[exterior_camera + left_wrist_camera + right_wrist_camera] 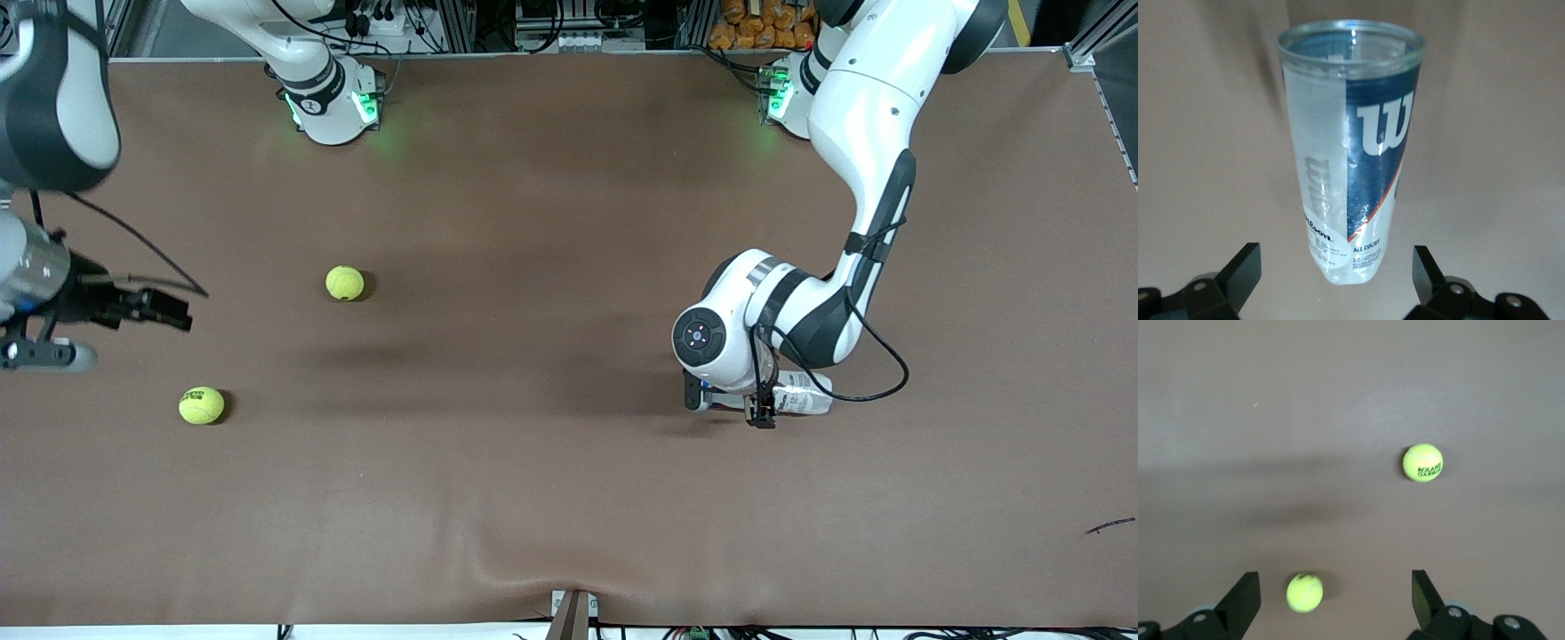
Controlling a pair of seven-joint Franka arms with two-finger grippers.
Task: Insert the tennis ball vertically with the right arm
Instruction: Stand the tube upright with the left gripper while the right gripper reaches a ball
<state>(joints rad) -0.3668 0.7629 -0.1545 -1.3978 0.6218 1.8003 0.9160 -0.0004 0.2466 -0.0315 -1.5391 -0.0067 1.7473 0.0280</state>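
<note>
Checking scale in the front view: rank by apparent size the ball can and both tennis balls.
1. ball can, partly hidden under the left arm
2. the two tennis balls look alike; no ranking.

I see a brown cloth-covered counter [569, 498], wrinkled at the camera-side edge; aluminium frame rails [462, 22] and cables along the top; green base lights glowing.

— Where are the balls?
— On the tabletop [551, 498], toward the right arm's end. The upper ball [344, 283] sits left of centre in the front view; the lower ball [202, 405] is nearer the camera.
— And the can?
— The can [805, 396] lies on its side toward the left arm's end, between the left gripper's [725, 402] spread jaws. The right gripper [169, 311] hangs over the balls' end, jaws apart.
</note>
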